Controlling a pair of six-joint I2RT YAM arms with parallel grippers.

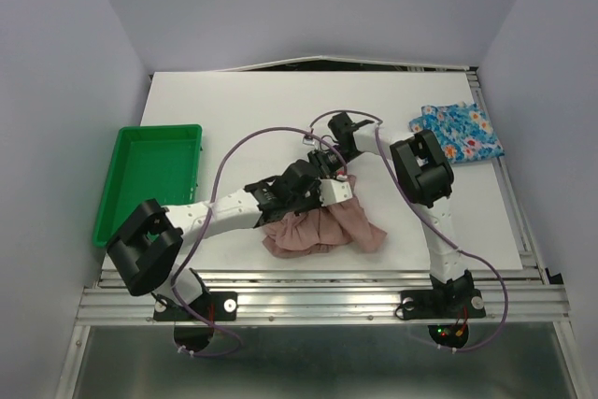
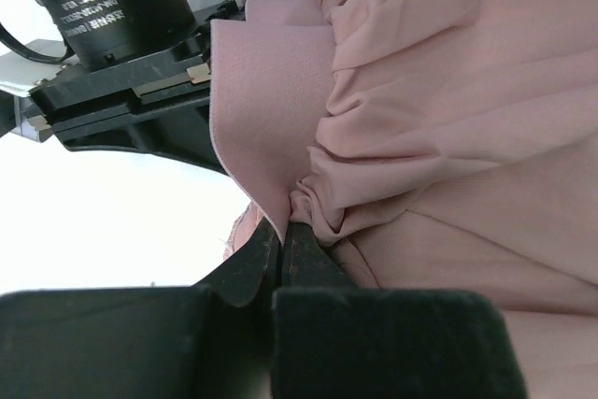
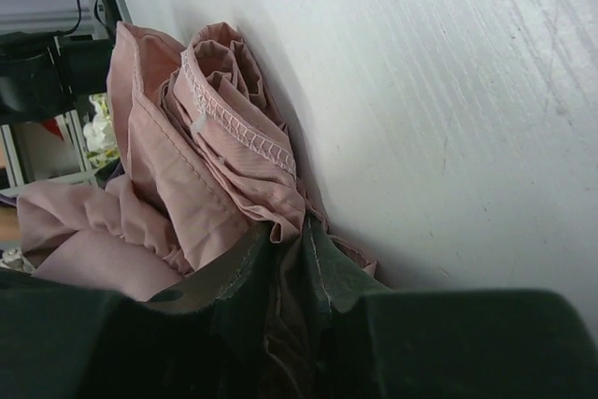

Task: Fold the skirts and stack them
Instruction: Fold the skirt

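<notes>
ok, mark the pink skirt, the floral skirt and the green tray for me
pink skirt (image 1: 322, 229): top external view, on the bunched cloth below the arms.
floral skirt (image 1: 458, 134): top external view, on the middle of the folded cloth.
green tray (image 1: 154, 175): top external view, on its bare floor.

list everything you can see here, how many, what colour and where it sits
pink skirt: one, dusty pink, pleated, bunched at the near middle of the table, gripped at its far edge by both grippers
floral skirt: one, blue with red, white and yellow flowers, far right of the table, apart from the rest
tray: one, green, left edge of the table
table: one, white, under everything
left gripper: one, black fingers, shut on the pink skirt's waistband
right gripper: one, black fingers, shut on a fold of the pink skirt
</notes>
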